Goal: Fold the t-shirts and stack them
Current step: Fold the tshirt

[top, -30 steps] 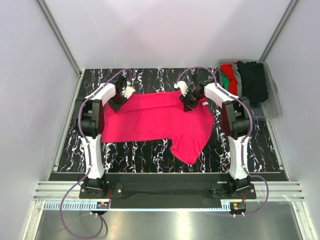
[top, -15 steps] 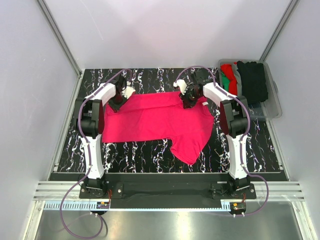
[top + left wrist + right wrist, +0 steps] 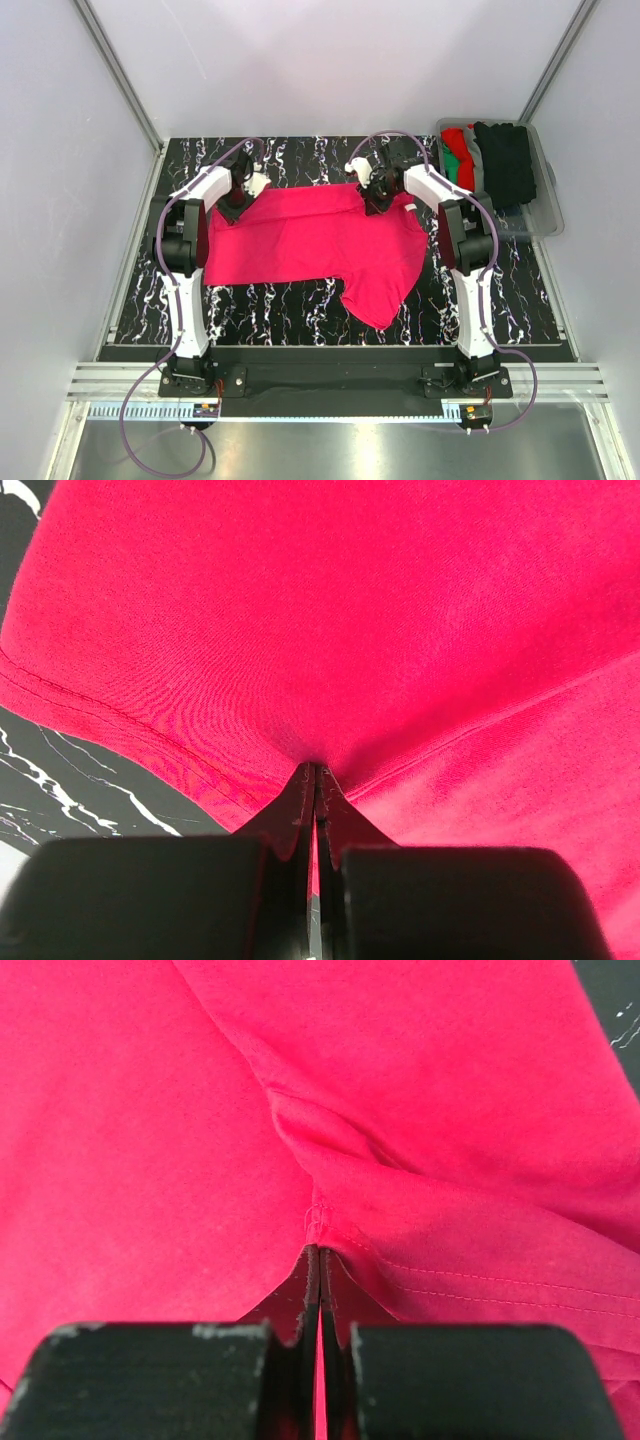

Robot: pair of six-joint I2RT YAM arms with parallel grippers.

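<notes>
**Ana:** So, where is the pinkish-red t-shirt point(image 3: 320, 245) lying?

**Ben:** On the black marbled table point(image 3: 300, 160), spread mostly flat across the middle. Its long upper edge runs parallel to the far edge. 1 rounded flap of cloth reaches toward the near edge, right of centre.

**Ana:** What is the left claw point(image 3: 315, 770) doing?

**Ben:** It is clenched on the shirt at the cloth's far-left corner. In the left wrist view the 2 fingers point(image 3: 290, 815) are pressed together with a pinch of fabric puckered at their tips. A stitched hem runs just to the left, with bare table beyond it.

**Ana:** And the right claw point(image 3: 318, 1252)?

**Ben:** Also clenched on the shirt, a little in from its far edge and right of centre. The tips meet right on a stitched seam, and creases fan away from the pinch. Both arms reach out over the table toward its far edge.

**Ana:** Anything else out there?

**Ben:** A clear bin point(image 3: 548, 205) sits by the far-right corner of the table. Bunched inside it are a red shirt point(image 3: 457, 138), a green shirt point(image 3: 452, 160), a grey shirt point(image 3: 471, 160) and a black shirt point(image 3: 506, 160). The black one takes up the most room.
</notes>
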